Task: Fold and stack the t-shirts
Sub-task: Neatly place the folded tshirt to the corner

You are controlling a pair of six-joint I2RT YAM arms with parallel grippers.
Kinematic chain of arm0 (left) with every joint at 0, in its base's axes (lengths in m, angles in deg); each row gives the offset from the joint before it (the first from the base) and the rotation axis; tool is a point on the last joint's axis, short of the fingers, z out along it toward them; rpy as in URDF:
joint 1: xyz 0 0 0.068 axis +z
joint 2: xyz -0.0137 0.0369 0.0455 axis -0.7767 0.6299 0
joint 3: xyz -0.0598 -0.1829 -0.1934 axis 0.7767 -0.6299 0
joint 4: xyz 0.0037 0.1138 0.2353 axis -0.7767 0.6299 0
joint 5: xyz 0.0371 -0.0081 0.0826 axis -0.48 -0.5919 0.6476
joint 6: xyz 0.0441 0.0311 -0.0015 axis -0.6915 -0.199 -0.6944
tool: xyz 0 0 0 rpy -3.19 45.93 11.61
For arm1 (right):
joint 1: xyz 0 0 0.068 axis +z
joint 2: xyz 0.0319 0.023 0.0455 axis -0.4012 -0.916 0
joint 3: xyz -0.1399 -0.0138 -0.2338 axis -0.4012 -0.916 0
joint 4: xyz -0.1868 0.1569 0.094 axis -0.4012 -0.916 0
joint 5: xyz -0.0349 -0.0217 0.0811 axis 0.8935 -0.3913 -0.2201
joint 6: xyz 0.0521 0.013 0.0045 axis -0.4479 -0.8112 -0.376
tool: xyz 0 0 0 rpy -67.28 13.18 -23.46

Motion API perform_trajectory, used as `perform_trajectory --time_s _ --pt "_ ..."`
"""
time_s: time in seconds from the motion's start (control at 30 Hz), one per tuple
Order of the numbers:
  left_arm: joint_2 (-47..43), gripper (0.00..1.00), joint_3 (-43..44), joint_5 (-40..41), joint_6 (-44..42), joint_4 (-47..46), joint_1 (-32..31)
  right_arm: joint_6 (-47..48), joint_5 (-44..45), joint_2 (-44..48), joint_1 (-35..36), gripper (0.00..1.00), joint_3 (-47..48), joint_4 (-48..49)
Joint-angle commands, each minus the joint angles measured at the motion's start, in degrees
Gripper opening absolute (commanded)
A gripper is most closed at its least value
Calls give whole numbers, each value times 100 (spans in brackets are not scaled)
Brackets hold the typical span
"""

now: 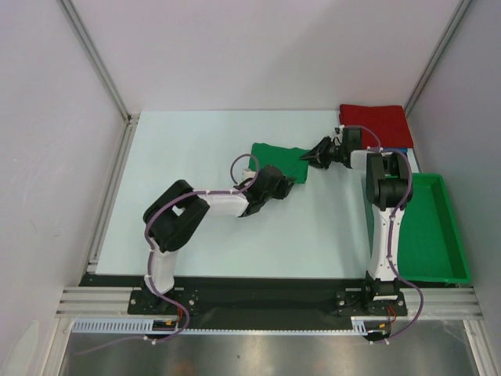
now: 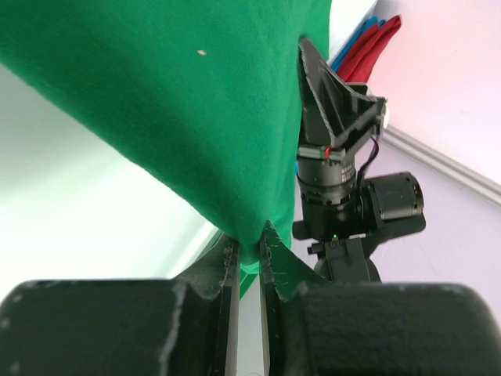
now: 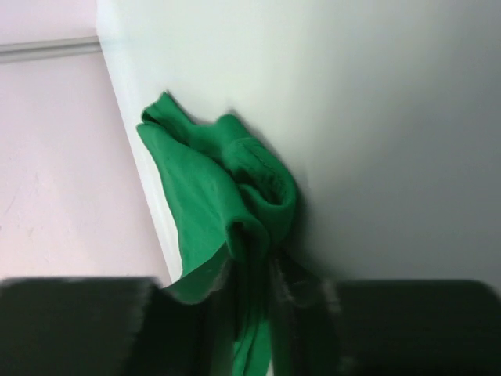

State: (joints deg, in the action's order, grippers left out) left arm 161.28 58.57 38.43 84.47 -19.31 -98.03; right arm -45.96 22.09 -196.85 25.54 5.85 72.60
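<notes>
A bright green t-shirt [image 1: 275, 159] lies mostly on the table, back of its middle, with my two grippers at its edges. My left gripper [image 1: 286, 186] is shut on its near edge; in the left wrist view the green t-shirt [image 2: 196, 110] fills the top and its fold is pinched between my fingertips [image 2: 249, 249]. My right gripper [image 1: 311, 157] is shut on the shirt's right corner; the right wrist view shows bunched green cloth [image 3: 227, 196] running down between my fingers [image 3: 262, 274]. A folded red t-shirt [image 1: 374, 124] lies at the far right on a blue t-shirt [image 1: 401, 150], of which only an edge shows.
A rigid green plastic bin [image 1: 430, 227] stands along the table's right edge, beside the right arm. White walls close in the table on the left, back and right. The table's near edge meets the black base rail [image 1: 258, 294].
</notes>
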Motion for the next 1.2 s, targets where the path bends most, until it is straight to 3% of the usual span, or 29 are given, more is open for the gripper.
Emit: perform_trajectory --time_s 0.0,0.1,0.13,0.23,0.3,0.33,0.43,0.47,0.53,0.6,0.73,0.9,1.03,1.17 --pt "-345 12 -71 -259 -257 -167 22 329 348 -119 4 22 107 81" --pt "-354 23 -176 -619 -494 -210 14 786 453 -13 13 0 203 -181" --pt "-362 31 -255 -733 -712 -358 22 944 480 4 13 0 360 -357" --pt "-424 41 -423 -1295 -1405 -510 22 1516 629 171 -4 0 493 -929" --pt "-547 42 -396 -1619 -1907 -308 22 1858 761 329 -13 0 432 -1114" --pt "-599 40 -501 -2135 -2336 -533 57 2025 840 539 -5 0 406 -1219" --pt "-1012 41 -1571 -2719 -2411 -2149 136 2728 1367 917 22 0 371 -1972" --pt "-1152 44 -1914 -2799 -2411 -2571 163 2904 1673 1023 31 0 388 -2115" --pt "-1556 67 -2758 -3157 -2489 -3618 259 3379 1999 1199 39 0 414 -2405" --pt "-2082 66 -3383 -3335 -2647 -3910 312 3808 2544 1436 39 0 484 -2801" --pt "-3284 62 -3929 -3467 -3829 -3052 312 4494 3379 1753 22 0 686 -3503" --pt "-4527 64 -3623 -3153 -5555 -665 321 4900 4083 2131 -48 0 1038 -3997" --pt "-5090 70 -3508 -3054 -6504 26 505 5050 4339 2369 -145 0 1433 -4164" --pt "-5249 71 -3447 -3317 -6770 325 848 5278 4400 2124 -321 0 2336 -4427"
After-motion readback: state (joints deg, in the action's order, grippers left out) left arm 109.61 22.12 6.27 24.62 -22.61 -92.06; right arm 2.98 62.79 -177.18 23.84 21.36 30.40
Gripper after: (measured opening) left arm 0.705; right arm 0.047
